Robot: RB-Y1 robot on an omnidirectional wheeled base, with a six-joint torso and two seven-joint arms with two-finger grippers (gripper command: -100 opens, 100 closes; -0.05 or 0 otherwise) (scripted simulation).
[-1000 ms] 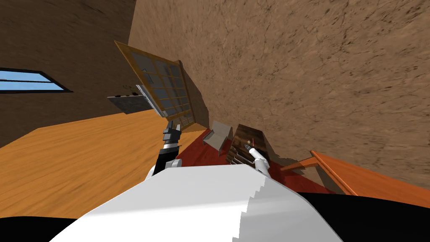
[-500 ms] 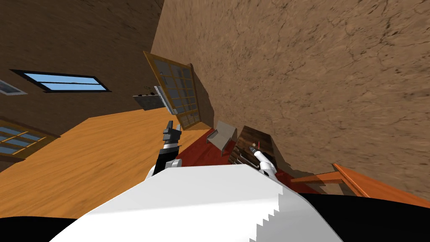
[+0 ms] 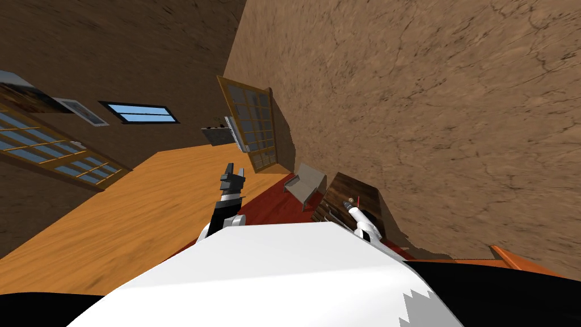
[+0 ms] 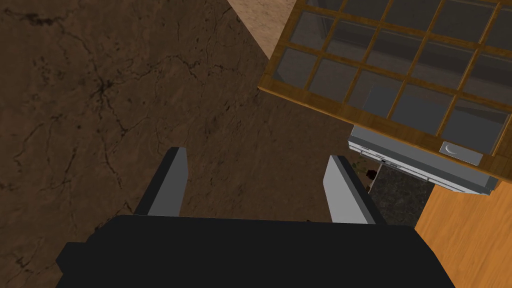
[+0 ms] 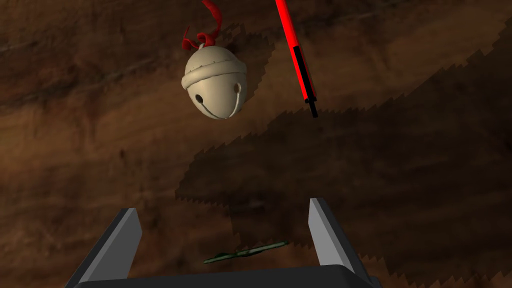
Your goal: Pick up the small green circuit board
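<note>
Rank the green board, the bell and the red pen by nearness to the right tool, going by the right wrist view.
1. Green board: standing on edge inside the open right tool.
2. Bell, farther ahead in line with the gap, and red pen, beside it: too close to call.

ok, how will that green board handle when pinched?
Probably stiff: the green board shows as a straight sliver. Likely light, being so thin. Standing on edge on the wooden top, it offers the fingers its narrow ends, so the right end effector may slip.
</note>
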